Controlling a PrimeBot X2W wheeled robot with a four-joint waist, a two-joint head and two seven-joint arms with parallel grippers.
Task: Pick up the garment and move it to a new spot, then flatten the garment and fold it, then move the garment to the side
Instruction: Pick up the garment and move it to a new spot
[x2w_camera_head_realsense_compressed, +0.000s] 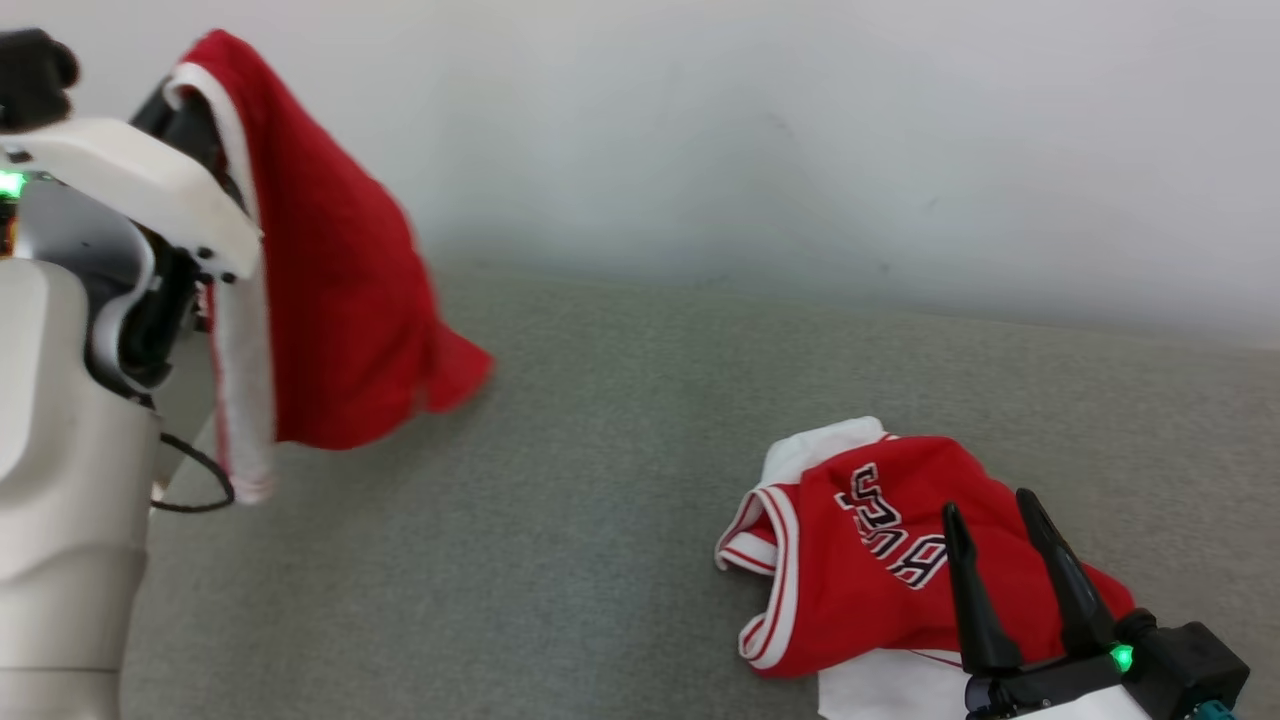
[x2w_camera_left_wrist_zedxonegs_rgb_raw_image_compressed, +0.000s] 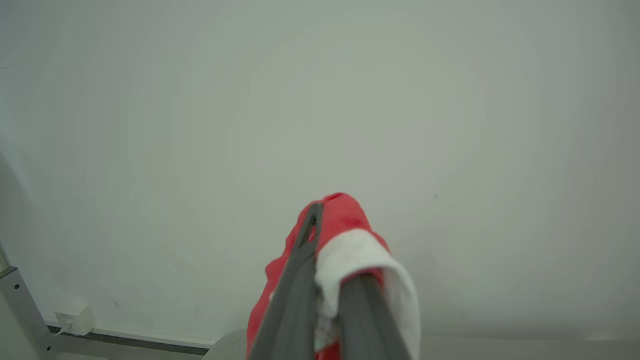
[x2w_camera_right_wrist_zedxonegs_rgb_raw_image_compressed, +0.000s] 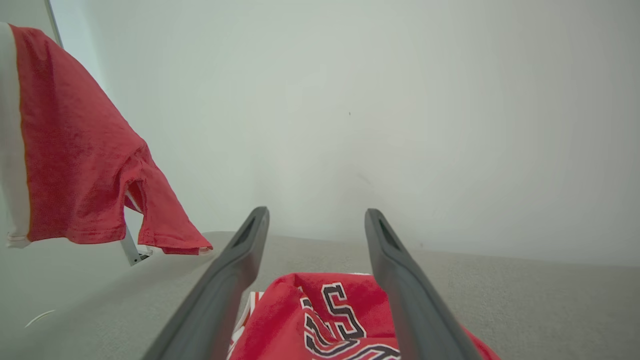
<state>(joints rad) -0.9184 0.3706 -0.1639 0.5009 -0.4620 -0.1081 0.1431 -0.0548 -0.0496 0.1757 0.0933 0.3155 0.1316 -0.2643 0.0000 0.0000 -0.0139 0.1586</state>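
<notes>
Red knit with a white edge band: the red garment (x2w_camera_head_realsense_compressed: 340, 300) hangs at the upper left of the head view, draped from the top of the raised left arm (x2w_camera_head_realsense_compressed: 130, 190). That arm's pale forearm climbs from the lower left corner. The cloth hangs free above the grey surface (x2w_camera_head_realsense_compressed: 600, 480); its lower hem is blurred. The right gripper (x2w_camera_head_realsense_compressed: 987, 505) sits low at lower right, fingers pointing up the view and spread wide with nothing between them. Beneath them a lettered red jersey (x2w_camera_head_realsense_compressed: 880, 560) lies crumpled on the surface, with white fabric (x2w_camera_head_realsense_compressed: 830, 445) at its far edge.

Left wrist view: the left gripper (x2w_camera_left_wrist_zedxonegs_rgb_raw_image_compressed: 332, 240) points up toward the pale wall (x2w_camera_left_wrist_zedxonegs_rgb_raw_image_compressed: 400, 100), its fingers pinched together on a bunch of the red garment. The white band wraps over one finger and hides its tip.

Right wrist view: both fingers are well apart and empty, angled low over the jersey. The garment hangs at upper left, well apart from the jersey.
</notes>
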